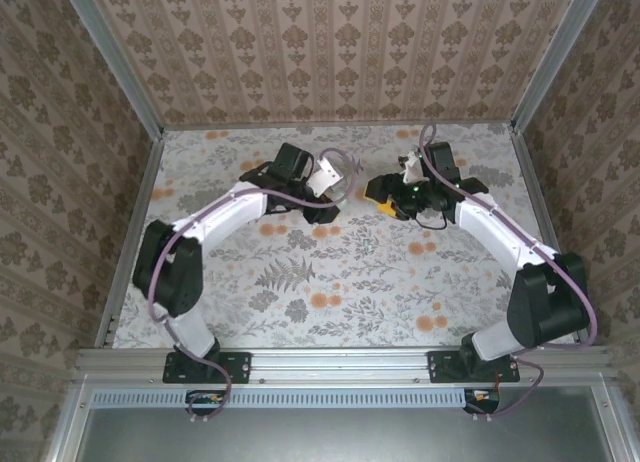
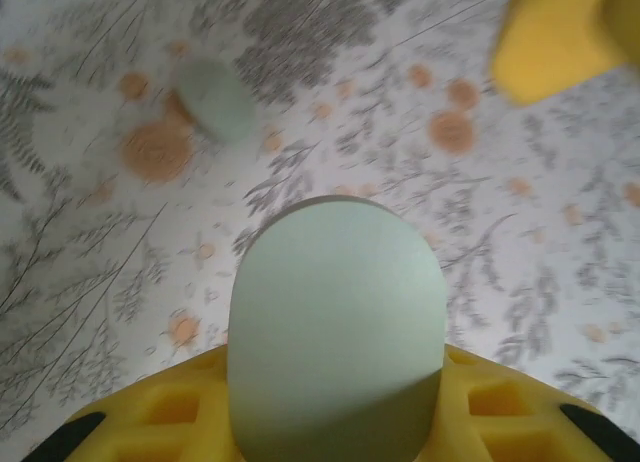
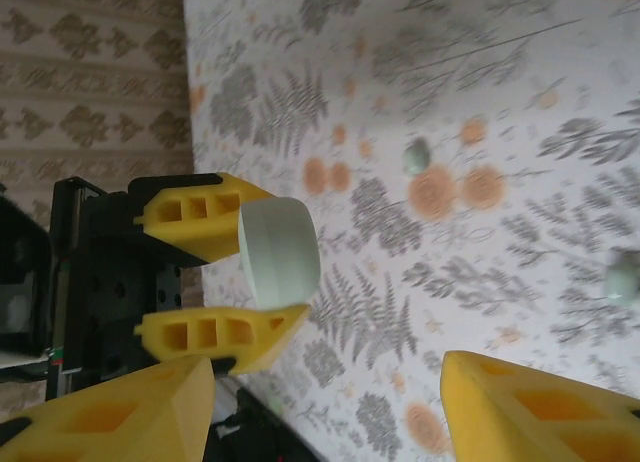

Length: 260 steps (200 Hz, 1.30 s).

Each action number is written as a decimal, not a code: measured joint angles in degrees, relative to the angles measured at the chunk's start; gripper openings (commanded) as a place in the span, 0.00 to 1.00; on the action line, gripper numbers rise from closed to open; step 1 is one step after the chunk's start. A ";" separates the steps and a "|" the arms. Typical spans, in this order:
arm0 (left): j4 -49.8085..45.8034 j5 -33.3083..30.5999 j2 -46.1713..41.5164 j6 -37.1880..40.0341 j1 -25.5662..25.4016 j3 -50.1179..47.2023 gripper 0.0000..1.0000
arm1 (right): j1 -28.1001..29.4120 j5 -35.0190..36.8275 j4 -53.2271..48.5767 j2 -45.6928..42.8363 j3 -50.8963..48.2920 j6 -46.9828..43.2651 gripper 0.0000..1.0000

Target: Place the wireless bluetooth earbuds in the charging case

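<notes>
Jaws of the left gripper [image 3: 287,257] pinch the mint charging case [image 2: 335,322] by its 2 sides, left of centre in the right wrist view. Right gripper [image 3: 328,382] stands wide, holding nothing. 2 small mint earbuds [image 3: 416,155] lie apart on the floral table [image 3: 520,82], at centre and right edge.

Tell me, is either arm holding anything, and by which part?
The left arm's fingers pinch the pale green case by its opposite edges. The right arm's fingers are spread apart with nothing between them.
</notes>
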 measured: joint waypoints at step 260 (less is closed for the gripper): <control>18.38 5.16 -25.90 -9.22 -3.80 -20.61 0.79 | 7.54 -4.17 5.07 -9.81 -1.38 12.55 0.15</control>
